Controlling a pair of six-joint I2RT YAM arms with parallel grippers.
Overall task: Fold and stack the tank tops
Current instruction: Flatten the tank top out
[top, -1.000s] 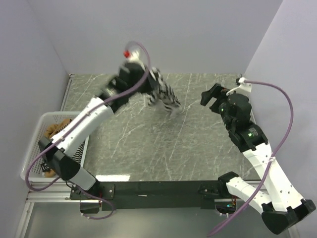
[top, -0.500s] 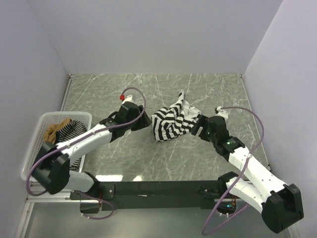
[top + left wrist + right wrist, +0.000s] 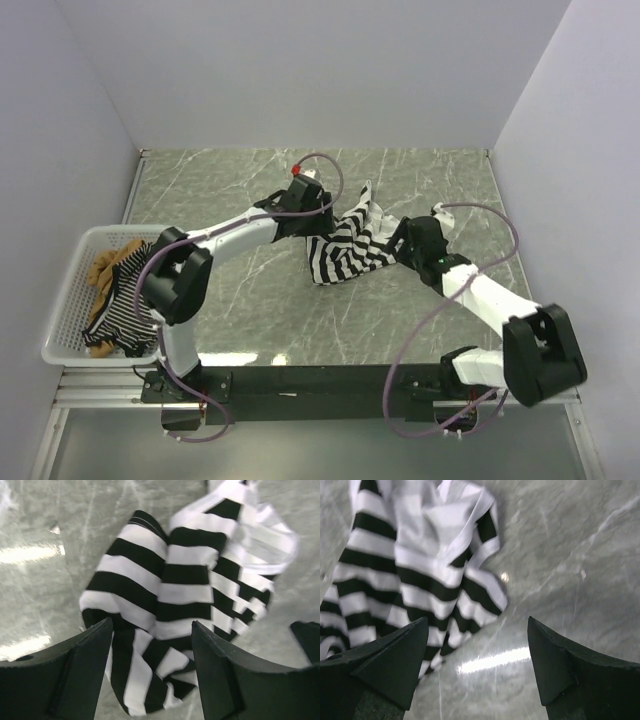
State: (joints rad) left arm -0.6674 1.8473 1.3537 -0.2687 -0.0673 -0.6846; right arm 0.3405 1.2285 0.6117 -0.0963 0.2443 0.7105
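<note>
- Two grippers are flanking the wide-striped tank top (image 3: 345, 248), which is lying crumpled near the middle of the table (image 3: 250, 310), a little toward its far edge.
- On the top's left side, the left gripper (image 3: 312, 222) is hanging with its fingers spread wide and gripping nothing. In its wrist view the striped cloth is showing between and below the fingers.
- On the top's right side, the right gripper (image 3: 395, 243) is also standing well open and empty, and its wrist view is showing the white-trimmed edge of the cloth close to one finger.
- At the table's left edge, the white mesh basket (image 3: 65, 300) is holding the tan-brown top (image 3: 105, 265) and the thin-striped top (image 3: 120, 305), so both are waiting their turn.
- Judging by the heap, the step in hand is spreading this first top flat before any fold.
- Doing it well is probably meaning that each gripper is pinching a single layer at an outer edge, not a bunched ridge, and that both are drawing apart evenly toward the left and right edges.
- Grabbing two layers at once is looking like the main risk, since the folds are overlapping and the white trim is tucking under itself.
</note>
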